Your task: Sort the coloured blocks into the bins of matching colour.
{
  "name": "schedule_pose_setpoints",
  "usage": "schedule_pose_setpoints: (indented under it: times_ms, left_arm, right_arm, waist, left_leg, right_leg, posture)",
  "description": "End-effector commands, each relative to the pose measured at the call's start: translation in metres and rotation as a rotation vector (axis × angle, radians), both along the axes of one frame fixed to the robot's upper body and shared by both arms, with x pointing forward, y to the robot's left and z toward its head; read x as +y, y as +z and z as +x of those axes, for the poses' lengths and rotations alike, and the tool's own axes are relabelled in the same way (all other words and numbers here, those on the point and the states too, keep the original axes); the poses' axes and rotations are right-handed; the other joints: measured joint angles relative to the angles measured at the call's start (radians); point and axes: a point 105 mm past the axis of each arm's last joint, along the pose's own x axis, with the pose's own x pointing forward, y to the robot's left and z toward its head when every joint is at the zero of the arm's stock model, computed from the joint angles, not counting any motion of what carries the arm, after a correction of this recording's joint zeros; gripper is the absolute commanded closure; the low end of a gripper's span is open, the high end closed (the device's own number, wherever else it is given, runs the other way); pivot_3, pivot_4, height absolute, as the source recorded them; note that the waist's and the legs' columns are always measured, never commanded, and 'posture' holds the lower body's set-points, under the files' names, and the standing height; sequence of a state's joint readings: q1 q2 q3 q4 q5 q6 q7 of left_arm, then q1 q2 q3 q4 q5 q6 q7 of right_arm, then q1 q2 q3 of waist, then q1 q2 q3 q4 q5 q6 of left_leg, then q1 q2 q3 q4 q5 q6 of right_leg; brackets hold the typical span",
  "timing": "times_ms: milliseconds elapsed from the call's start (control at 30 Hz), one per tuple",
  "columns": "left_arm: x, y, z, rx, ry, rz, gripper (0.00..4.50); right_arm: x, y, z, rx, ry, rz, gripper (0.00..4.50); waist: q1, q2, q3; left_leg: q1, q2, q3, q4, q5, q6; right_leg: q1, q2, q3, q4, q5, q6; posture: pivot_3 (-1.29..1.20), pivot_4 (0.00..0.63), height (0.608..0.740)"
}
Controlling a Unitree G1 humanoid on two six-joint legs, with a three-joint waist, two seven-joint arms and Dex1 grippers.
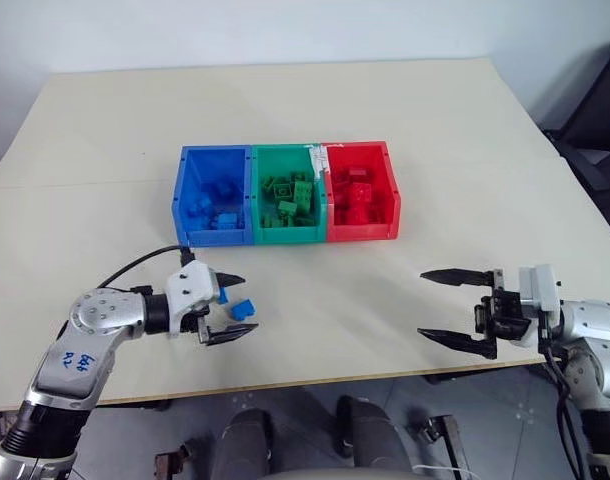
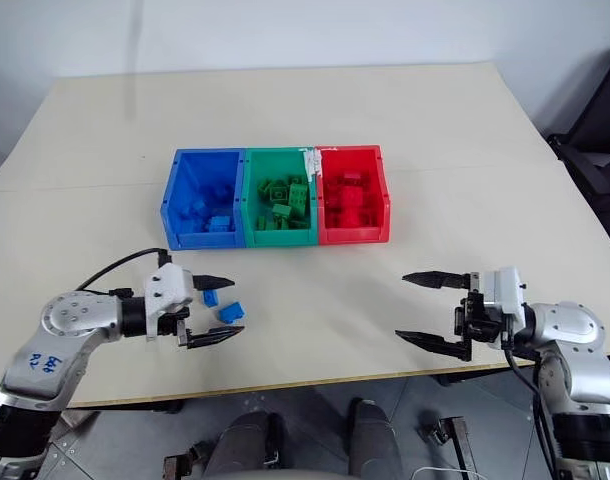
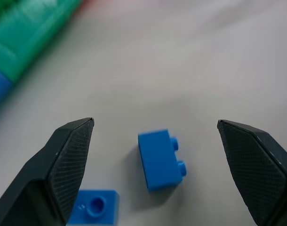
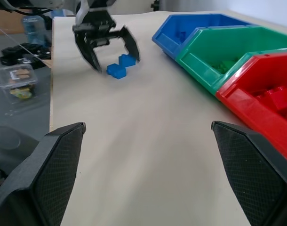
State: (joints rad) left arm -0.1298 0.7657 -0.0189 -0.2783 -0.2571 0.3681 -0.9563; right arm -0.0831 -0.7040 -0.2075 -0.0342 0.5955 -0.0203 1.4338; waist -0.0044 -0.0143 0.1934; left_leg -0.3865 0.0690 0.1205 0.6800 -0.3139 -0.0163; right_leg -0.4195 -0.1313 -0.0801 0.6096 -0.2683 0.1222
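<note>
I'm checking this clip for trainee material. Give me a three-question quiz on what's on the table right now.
1. True or false: the two blue blocks lying on the table sit in front of the blue bin.
2. Which is open: A) only the left gripper, B) only the right gripper, C) both?
3. Fill in: the green bin stands between the blue bin and the ____ bin.

Key
1. True: they lie loose on the table, between the left gripper's spread fingers, not gripped.
2. C.
3. Red: the red bin ends the row.
</note>
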Motion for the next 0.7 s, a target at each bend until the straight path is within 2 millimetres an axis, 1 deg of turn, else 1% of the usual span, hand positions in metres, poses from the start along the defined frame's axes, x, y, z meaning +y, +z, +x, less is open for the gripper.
schedule_pose_setpoints:
  times_ms: [33,133,200,333,400,433,467,600,667,700]
  left_arm:
    - [-0.001,0.0,-0.002,0.005,0.009,0.058,0.21]
    - [0.005,-0.006,-0.007,0.037,0.004,0.101,0.92]
    - [0.007,-0.009,-0.01,0.051,-0.003,0.122,1.57]
    - [0.012,-0.009,-0.006,0.032,0.016,0.15,2.84]
    - [0.01,-0.01,-0.005,0.029,0.008,0.148,3.48]
    - [0.008,-0.01,-0.006,0.027,0.003,0.138,3.59]
    - [0.007,-0.01,-0.006,0.026,0.0,0.132,3.59]
    - [-0.004,0.004,0.001,-0.044,0.003,0.017,3.59]
    - [-0.01,0.023,0.002,-0.089,-0.008,-0.118,3.59]
    - [-0.01,0.033,0.005,-0.122,0.003,-0.178,3.59]
  right_arm:
    - [-0.001,0.012,-0.004,-0.055,-0.024,0.017,0.0]
    - [0.0,0.012,-0.005,-0.058,-0.032,0.019,0.0]
    - [0.001,0.013,-0.004,-0.061,-0.035,0.019,0.0]
    - [0.002,0.014,-0.002,-0.069,-0.037,0.021,0.0]
    - [0.003,0.014,0.0,-0.071,-0.034,0.022,0.0]
    - [0.004,0.014,0.0,-0.071,-0.032,0.023,0.0]
    - [0.004,0.014,0.001,-0.071,-0.031,0.024,0.0]
    - [0.006,0.015,0.004,-0.072,-0.023,0.025,0.0]
    - [0.007,0.015,0.004,-0.073,-0.021,0.026,0.0]
    - [0.008,0.015,0.005,-0.074,-0.02,0.027,0.0]
  waist:
    - [0.002,0.0,0.0]
    - [0.003,0.0,0.0]
    - [0.0,0.0,0.0]
    - [0.002,0.0,0.0]
    - [0.003,0.0,0.0]
    - [0.003,0.0,0.0]
    - [0.003,0.0,0.0]
    - [0.005,0.0,0.0]
    - [0.005,0.0,0.0]
    - [0.005,0.0,0.0]
  left_leg:
    - [0.0,0.0,0.0,0.0,0.0,0.0]
    - [0.0,0.0,-0.001,0.0,0.0,0.0]
    - [0.0,0.0,0.0,0.0,0.0,0.0]
    - [0.0,0.0,0.0,0.0,-0.001,0.002]
    - [0.0,0.0,0.0,0.0,-0.001,0.002]
    - [0.0,0.0,0.0,0.0,-0.001,0.002]
    - [0.0,0.0,0.0,0.0,-0.001,0.002]
    - [0.0,0.0,0.0,0.0,-0.001,0.003]
    - [0.0,0.0,0.0,0.001,-0.001,0.002]
    - [0.0,0.0,0.0,0.001,-0.001,0.002]
  right_leg:
    - [0.0,0.0,0.0,0.0,0.0,0.0]
    - [0.0,0.0,0.0,0.0,0.0,0.0]
    - [0.0,0.0,0.0,0.0,0.0,0.0]
    - [-0.001,0.0,0.0,0.0,0.0,-0.001]
    - [-0.001,0.0,0.0,0.001,0.0,-0.001]
    - [-0.001,0.0,0.0,0.001,0.0,-0.001]
    - [-0.001,0.0,0.0,0.001,0.0,-0.001]
    - [-0.001,-0.001,0.0,0.001,0.0,-0.001]
    - [-0.001,0.0,0.0,0.001,0.0,-0.001]
    - [-0.001,0.0,0.0,0.001,0.0,0.0]
  posture:
    - [0.0,0.15,0.74]
    - [0.0,0.15,0.74]
    - [0.0,0.15,0.74]
    - [0.0,0.15,0.74]
    - [0.0,0.15,0.74]
    - [0.0,0.15,0.74]
    - [0.0,0.15,0.74]
    - [0.0,0.15,0.74]
    - [0.0,0.15,0.74]
    - [0.0,0.15,0.74]
